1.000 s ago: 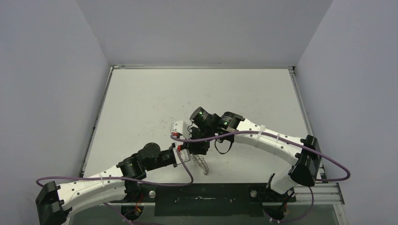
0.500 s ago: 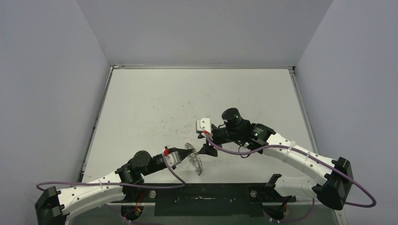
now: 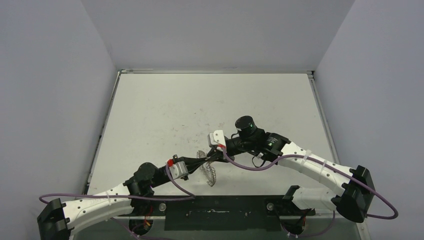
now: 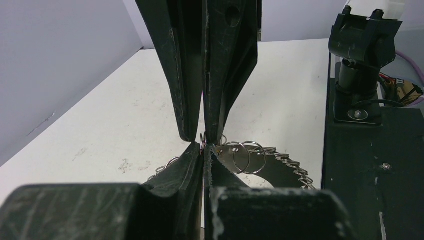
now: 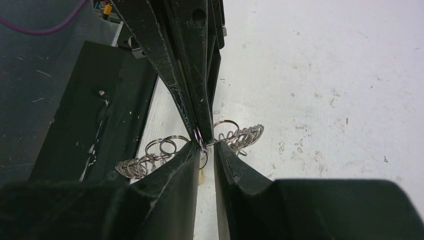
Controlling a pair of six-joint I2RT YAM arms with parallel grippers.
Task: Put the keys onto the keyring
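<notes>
Claws meeting tip to tip, well above the front middle of the table. My left claw is pressed fully closed and pinches one wire loop on the rim of the keyring. The keyring stands tilted on edge rather than flat, its disc running from the pinched loop back toward my bases. It lies directly ahead of both sets of tips, so neither arm is nearer. My right claw faces the left one head-on, its jaws a narrow slit apart. A fleck of yellow, probably the yellow-headed key, shows in that slit; whether I grip it I cannot tell. In my judgement, threading turns on the key's hole lining up with the pinched loop. My fingers hide the loop's split, and the green-headed key appears in no view.
</notes>
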